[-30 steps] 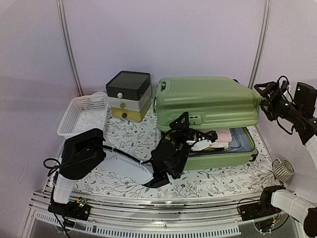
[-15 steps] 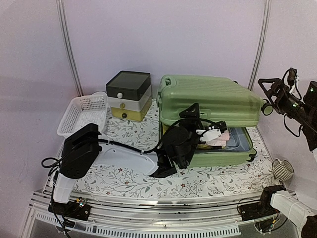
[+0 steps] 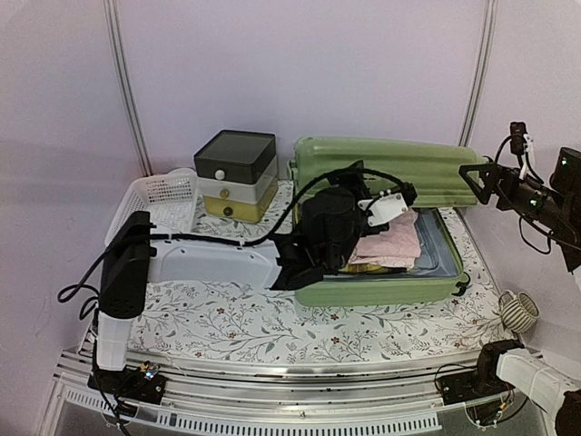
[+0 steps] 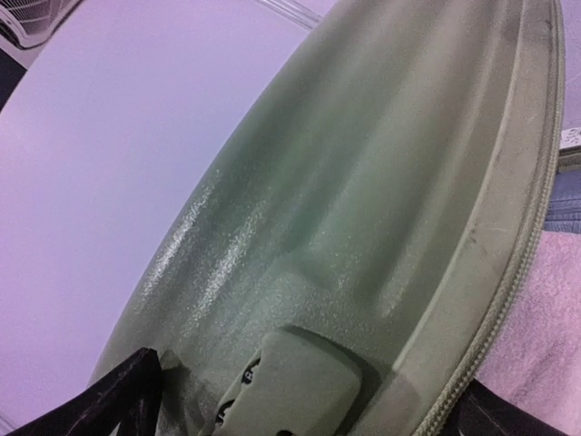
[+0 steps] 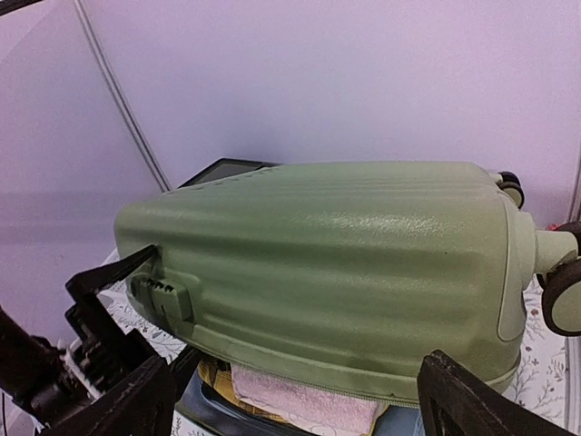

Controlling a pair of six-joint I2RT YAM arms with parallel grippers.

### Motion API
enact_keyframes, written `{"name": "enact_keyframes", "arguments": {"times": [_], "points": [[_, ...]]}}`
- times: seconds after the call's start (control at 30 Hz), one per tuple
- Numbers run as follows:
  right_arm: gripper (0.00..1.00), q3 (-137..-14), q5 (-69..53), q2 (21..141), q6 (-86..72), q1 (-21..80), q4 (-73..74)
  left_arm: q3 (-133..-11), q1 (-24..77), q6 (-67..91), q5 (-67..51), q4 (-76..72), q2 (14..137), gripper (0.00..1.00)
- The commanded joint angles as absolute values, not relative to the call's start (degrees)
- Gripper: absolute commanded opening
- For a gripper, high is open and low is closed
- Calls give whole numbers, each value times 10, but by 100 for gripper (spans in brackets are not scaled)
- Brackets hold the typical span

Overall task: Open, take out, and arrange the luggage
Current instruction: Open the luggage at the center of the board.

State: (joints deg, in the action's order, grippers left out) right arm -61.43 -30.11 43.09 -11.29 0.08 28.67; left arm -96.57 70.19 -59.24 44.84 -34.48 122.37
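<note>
Right of centre in the top view, the luggage (image 3: 381, 291) lies on the flower-patterned table (image 3: 236, 327) with its ribbed lid raised and tilted toward the back wall; a pink cloth (image 3: 392, 243) lies folded in the lower shell on the blue lining; the left arm (image 3: 209, 259) stretches level from the lower left of the frame across the table and over the shell's left end, covering that corner; the left gripper (image 3: 392, 202) sits above the cloth just under the lid's front edge, its claw spread wide with nothing pinched, and in its wrist view the lid's outer skin and the combination lock (image 4: 281, 391) fill the space between the fingers; at the right edge of the frame the right gripper (image 3: 479, 182) hangs beside the lid's right end, claw wide apart and holding nothing, apart from the shell in its own view, where black wheels (image 5: 563, 300) show at the far right; a dark-lidded drawer box (image 3: 234, 173) stands just left of the lid; a white mesh basket (image 3: 154, 204) sits at the table's left edge, near the arm; a coiled cable (image 3: 517, 312) rests at the lower right; bare patterned tabletop runs along the lower middle, in front of the shell; the right wall stands close to the luggage's right end.
</note>
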Motion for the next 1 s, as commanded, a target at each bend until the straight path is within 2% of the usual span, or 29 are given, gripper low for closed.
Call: {"name": "enact_keyframes", "arguments": {"times": [0.0, 0.1, 0.33, 0.53, 0.7, 0.9, 0.97], "points": [[92, -619, -362, 441, -77, 18, 258, -1001, 624, -428, 399, -226, 1175, 97], [91, -612, -371, 457, -75, 56, 257, -1021, 603, -382, 369, -170, 1171, 97], [91, -565, -289, 454, -2, 203, 223, -1058, 573, -323, 312, -104, 1181, 97], [87, -551, -283, 485, 64, 258, 211, -1080, 557, -296, 294, -78, 1182, 97], [85, -553, -205, 538, 103, 293, 211, -1085, 548, -285, 280, -66, 1175, 97], [78, -580, -158, 593, 121, 295, 183, -1085, 542, -283, 276, -61, 1168, 97], [66, -594, -122, 613, 114, 296, 164, -1084, 540, -282, 274, -60, 1166, 97]]}}
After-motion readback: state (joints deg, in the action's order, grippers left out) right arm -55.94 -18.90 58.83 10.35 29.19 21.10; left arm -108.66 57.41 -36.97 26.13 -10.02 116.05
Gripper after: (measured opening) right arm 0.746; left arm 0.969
